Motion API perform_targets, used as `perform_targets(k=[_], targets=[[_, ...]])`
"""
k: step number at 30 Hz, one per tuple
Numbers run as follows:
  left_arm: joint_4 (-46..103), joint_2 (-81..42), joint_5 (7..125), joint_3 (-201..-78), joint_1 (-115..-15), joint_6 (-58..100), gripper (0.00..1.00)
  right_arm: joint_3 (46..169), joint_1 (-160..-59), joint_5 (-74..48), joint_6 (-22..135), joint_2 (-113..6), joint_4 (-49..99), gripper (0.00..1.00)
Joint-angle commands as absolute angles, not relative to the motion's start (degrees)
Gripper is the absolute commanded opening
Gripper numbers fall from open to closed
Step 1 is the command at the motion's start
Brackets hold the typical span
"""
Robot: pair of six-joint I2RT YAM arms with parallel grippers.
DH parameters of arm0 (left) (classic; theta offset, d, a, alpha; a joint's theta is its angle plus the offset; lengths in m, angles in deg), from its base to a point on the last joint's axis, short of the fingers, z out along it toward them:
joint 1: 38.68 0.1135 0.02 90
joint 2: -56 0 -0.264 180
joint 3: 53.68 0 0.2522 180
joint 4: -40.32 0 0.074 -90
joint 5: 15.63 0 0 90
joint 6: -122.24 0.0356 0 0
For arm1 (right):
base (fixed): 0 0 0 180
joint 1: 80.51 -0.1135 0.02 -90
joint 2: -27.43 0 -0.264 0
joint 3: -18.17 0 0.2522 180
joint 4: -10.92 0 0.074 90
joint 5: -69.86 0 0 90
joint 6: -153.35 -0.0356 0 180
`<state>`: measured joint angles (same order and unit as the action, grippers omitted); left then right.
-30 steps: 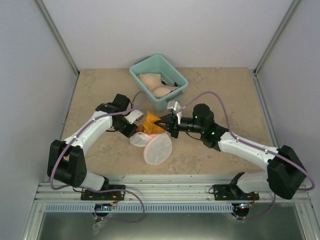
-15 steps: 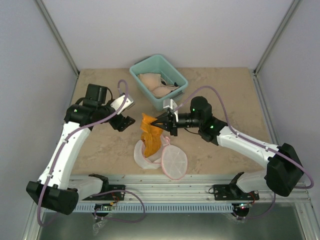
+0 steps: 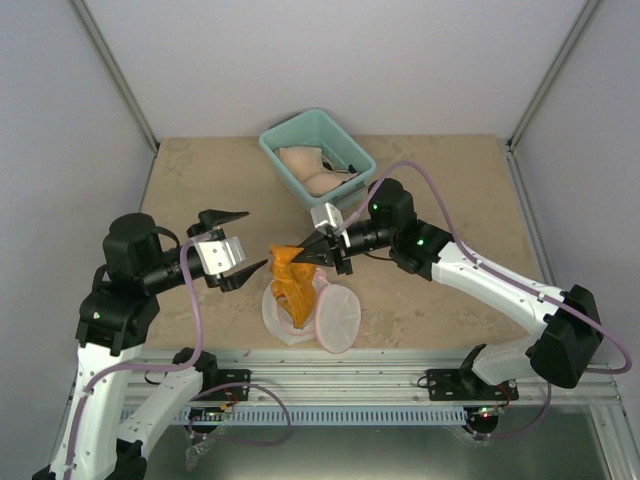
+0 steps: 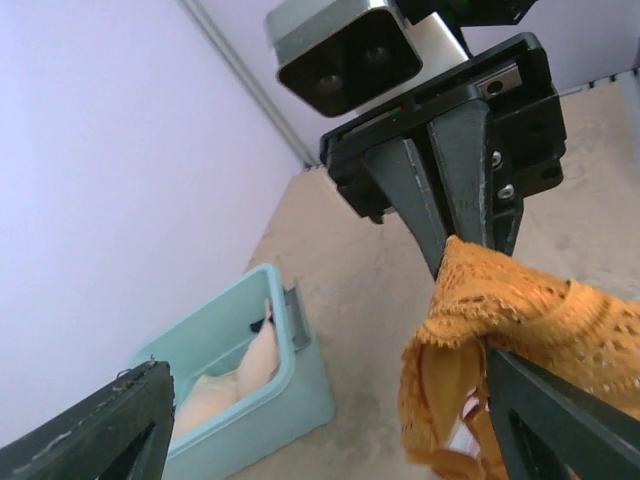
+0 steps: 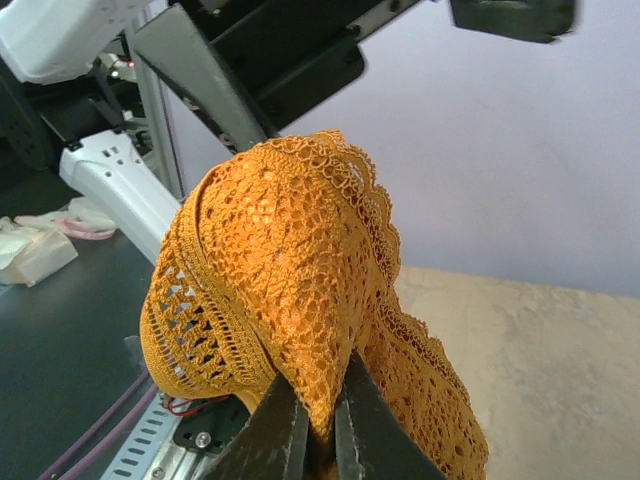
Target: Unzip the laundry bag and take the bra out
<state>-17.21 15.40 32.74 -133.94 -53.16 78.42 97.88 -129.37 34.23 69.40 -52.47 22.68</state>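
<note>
The orange lace bra (image 3: 290,285) hangs above the table with my right gripper (image 3: 312,254) shut on its top edge; its lower end still trails into the laundry bag (image 3: 283,325). The white mesh bag lies unzipped near the front edge, its pink-rimmed lid (image 3: 338,318) flipped open to the right. In the right wrist view the fingertips (image 5: 285,432) pinch a fold of the bra (image 5: 290,260). My left gripper (image 3: 235,245) stands wide open, just left of the bra and holding nothing. In its wrist view the bra (image 4: 530,320) hangs beside its right finger (image 4: 570,425).
A teal plastic bin (image 3: 335,205) with beige garments (image 3: 310,170) stands at the back centre, just behind the right gripper; it also shows in the left wrist view (image 4: 290,400). Metal frame posts rise at both back corners, and the rail runs along the near edge.
My left gripper let go of the bag, opened wide and rose high above the table. The right gripper lifted the bra up out of the bag.
</note>
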Motion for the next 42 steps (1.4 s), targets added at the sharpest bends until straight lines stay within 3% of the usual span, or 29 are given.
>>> perform_targets(k=[1, 8, 12, 16, 19, 24, 28, 33, 37, 42], targets=[[-11.8, 13.7, 26.5, -131.0, -54.2, 79.7, 0.84, 101.1, -130.2, 35.6, 72.7, -55.0, 27.5, 0.01], [-20.2, 12.5, 30.8, -130.7, -60.6, 97.5, 0.69, 101.5, -130.6, 35.2, 71.9, -56.3, 26.8, 0.01], [-18.5, 12.5, 30.0, -130.5, -61.7, 95.8, 0.27, 101.7, -130.7, 34.4, 71.7, -56.9, 27.0, 0.03], [-20.8, 13.2, 29.4, -129.6, -62.3, 97.2, 0.00, 101.4, -130.7, 34.0, 71.5, -56.9, 26.6, 0.04], [-20.9, 13.8, 29.3, -129.2, -62.3, 95.9, 0.00, 101.3, -130.7, 32.5, 71.6, -56.8, 26.9, 0.08], [-0.2, 14.0, 35.6, -128.5, -62.3, 60.9, 0.00, 98.1, -129.3, 26.5, 69.3, -54.7, 25.3, 0.45], [8.7, 14.6, 39.7, -127.0, -62.3, 38.9, 0.00, 92.7, -126.3, 22.6, 65.7, -51.3, 22.2, 0.62], [10.8, 14.7, 53.2, -126.0, -62.3, 20.9, 0.00, 89.0, -124.7, 14.3, 64.0, -47.0, 23.9, 0.65], [9.4, 14.1, 63.8, -128.2, -62.3, 19.0, 0.00, 88.6, -125.0, 6.7, 63.5, -44.6, 27.7, 0.66], [9.1, 13.7, 62.3, -128.8, -62.3, 21.5, 0.00, 87.4, -128.2, 6.4, 62.6, -43.5, 23.9, 0.66]])
